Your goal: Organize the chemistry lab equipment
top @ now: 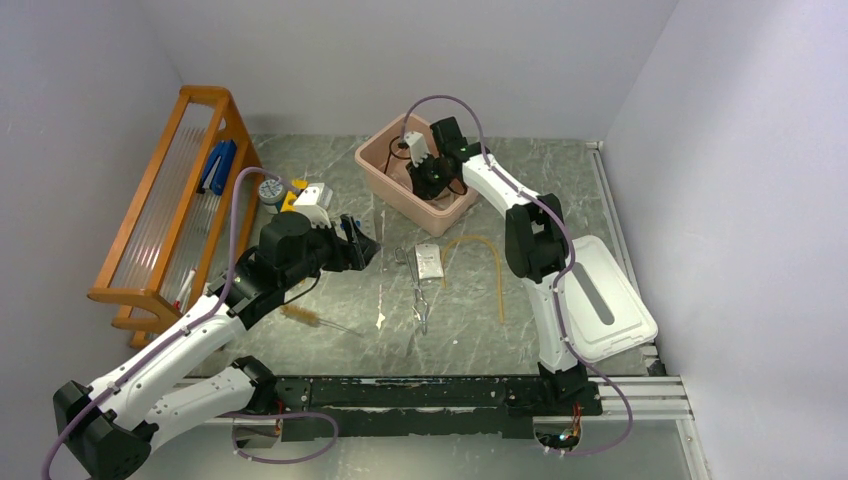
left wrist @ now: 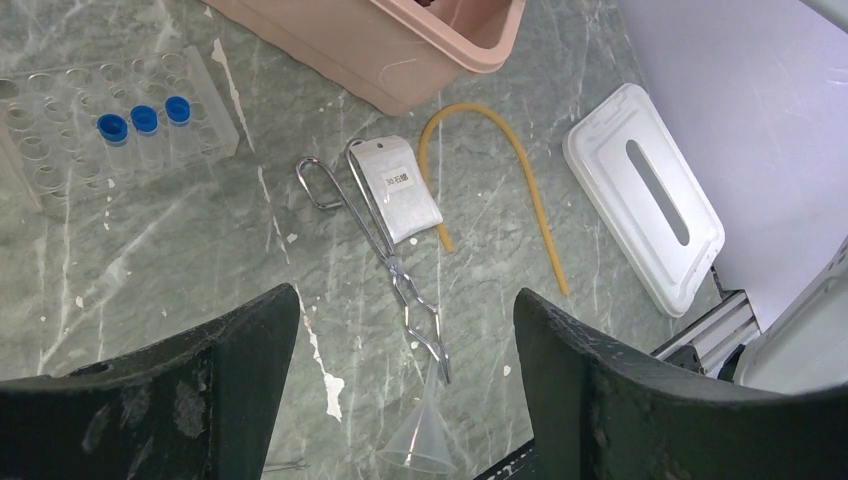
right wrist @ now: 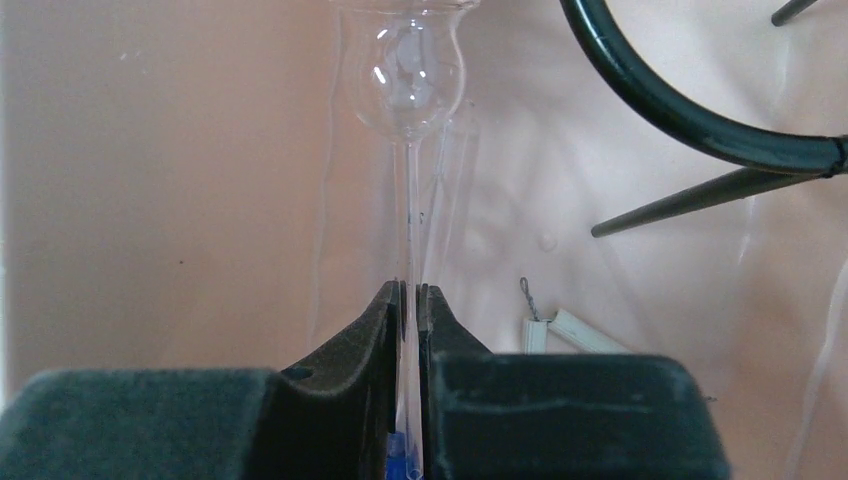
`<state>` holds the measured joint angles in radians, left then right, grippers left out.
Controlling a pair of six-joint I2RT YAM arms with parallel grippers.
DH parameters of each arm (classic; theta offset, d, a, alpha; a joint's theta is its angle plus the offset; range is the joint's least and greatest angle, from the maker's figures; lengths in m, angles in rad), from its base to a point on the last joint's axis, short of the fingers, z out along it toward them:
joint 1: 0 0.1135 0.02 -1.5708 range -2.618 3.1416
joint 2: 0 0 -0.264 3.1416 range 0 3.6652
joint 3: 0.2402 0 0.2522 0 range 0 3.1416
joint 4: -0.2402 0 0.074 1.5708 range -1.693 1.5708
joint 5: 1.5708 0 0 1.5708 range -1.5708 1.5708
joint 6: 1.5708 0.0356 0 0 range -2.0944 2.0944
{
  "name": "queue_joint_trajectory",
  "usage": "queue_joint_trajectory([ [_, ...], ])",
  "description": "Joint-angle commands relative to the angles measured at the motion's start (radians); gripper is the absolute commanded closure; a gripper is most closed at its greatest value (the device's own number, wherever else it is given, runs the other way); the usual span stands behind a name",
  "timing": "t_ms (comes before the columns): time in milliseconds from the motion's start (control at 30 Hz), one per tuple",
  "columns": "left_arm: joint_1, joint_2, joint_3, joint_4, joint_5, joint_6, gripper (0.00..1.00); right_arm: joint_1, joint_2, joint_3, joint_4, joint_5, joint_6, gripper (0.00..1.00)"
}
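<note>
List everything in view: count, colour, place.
tub: one, pink, far centre
bulb tube: one, clear glass, inside tub
tripod: one, black, inside tub
tongs: one, metal, table centre
packet: one, white, touching tongs
tubing: one, tan, right of packet
funnel: one, clear, by tongs' tip
capped tubes: three, blue caps, in clear tray
brush: one, brown, left of tongs
lid: one, white, table's right edge
wooden rack: one, orange, left wall
left gripper: one, black, open over table
right gripper: one, black, shut on bulb tube
</note>
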<state>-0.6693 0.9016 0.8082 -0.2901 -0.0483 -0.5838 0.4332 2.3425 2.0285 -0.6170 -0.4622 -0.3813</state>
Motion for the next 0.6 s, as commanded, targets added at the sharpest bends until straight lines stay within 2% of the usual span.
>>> queue_joint_trajectory([
  [0,0.003,-0.003,0.014,0.003,0.009,-0.003,0.18,-0.001,0.016,0.039,-0.035,0.001,0.011,0.89],
  [567,0.004,-0.031,0.015,-0.029,-0.013,0.002,0.19,-0.009,-0.071,0.026,-0.014,-0.059,0.081,0.69],
])
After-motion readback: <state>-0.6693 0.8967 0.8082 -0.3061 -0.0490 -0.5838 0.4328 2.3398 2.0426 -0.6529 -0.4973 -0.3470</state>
